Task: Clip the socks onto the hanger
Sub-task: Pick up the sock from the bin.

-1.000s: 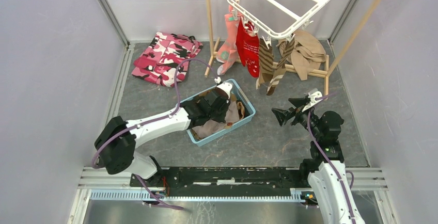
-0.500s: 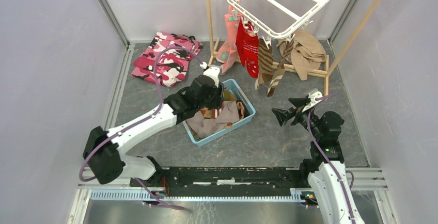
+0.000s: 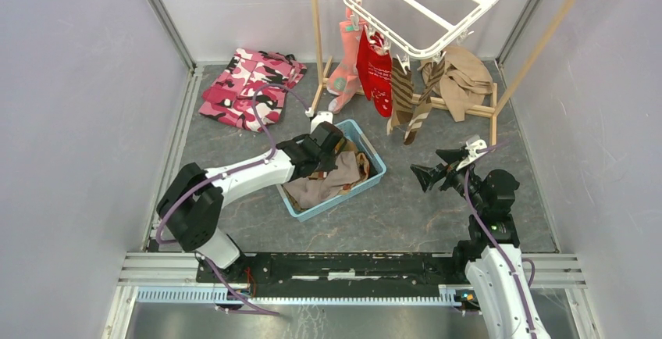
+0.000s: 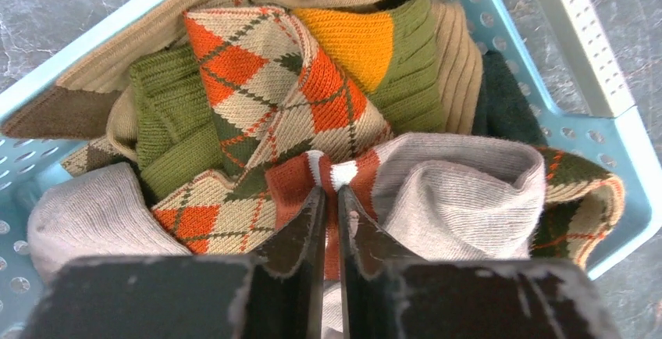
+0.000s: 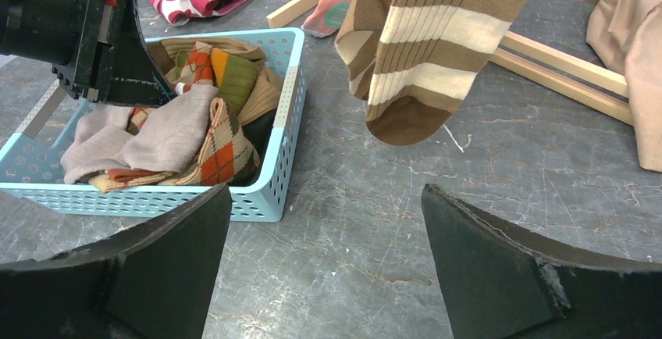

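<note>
The socks lie heaped in a light blue basket (image 3: 376, 175): an argyle sock (image 4: 265, 81), an olive green one (image 4: 168, 120) with an orange heel, and a taupe one (image 4: 460, 190). My left gripper (image 4: 331, 190) reaches down into the heap, and its jaws are shut on the taupe sock's rust-and-white cuff. The white hanger (image 3: 421, 11) hangs at the back. A pink sock (image 3: 343, 66), a red sock (image 3: 376, 73) and a brown-striped sock (image 5: 421, 50) are clipped to it. My right gripper (image 5: 325, 190) hovers open over bare floor to the right of the basket and holds nothing.
A pink camouflage garment (image 3: 250, 85) lies at the back left. The wooden pole rack (image 3: 316, 34) carries the hanger, and its base bars (image 5: 562, 66) run along the floor. A large beige cloth (image 3: 464, 81) lies at the back right. Grey walls close in both sides.
My left gripper rose toward the basket's far corner and opened, then came back down into the heap and closed on the taupe sock. The right arm has not moved.
</note>
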